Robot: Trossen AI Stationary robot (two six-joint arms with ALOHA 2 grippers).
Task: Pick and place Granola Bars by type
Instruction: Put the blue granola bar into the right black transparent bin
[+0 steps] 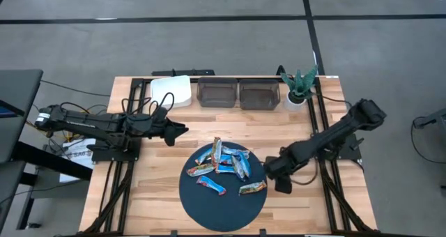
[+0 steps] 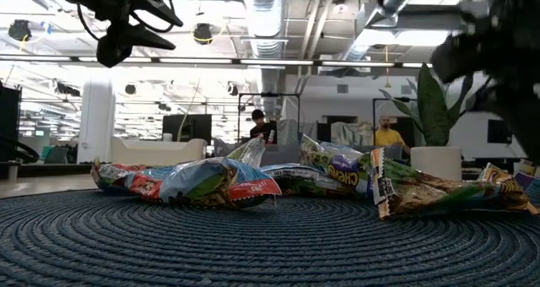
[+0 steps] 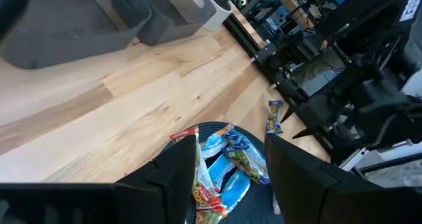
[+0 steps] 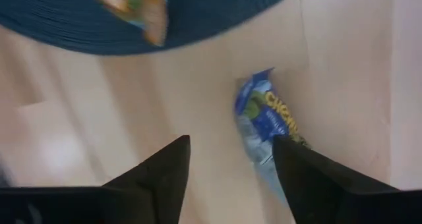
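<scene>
Several granola bars (image 1: 223, 164) in blue, red-orange and tan foil lie heaped on a round dark blue woven mat (image 1: 209, 205), and in the low view the granola bars (image 2: 228, 181) lie across its middle. One blue bar (image 4: 267, 125) lies on the bare wood just off the mat's right edge. My right gripper (image 4: 231, 158) hovers over it, open, with the bar close by one finger. My left gripper (image 1: 182, 130) is raised above the table to the left of the mat, open, and points toward the heap (image 3: 221, 165).
Two grey bins (image 1: 216, 94) (image 1: 258, 95), a white container (image 1: 172, 90) and a potted plant (image 1: 300, 87) stand along the table's far edge. Bare wood lies between them and the mat. People sit in the room far behind the table (image 2: 388, 135).
</scene>
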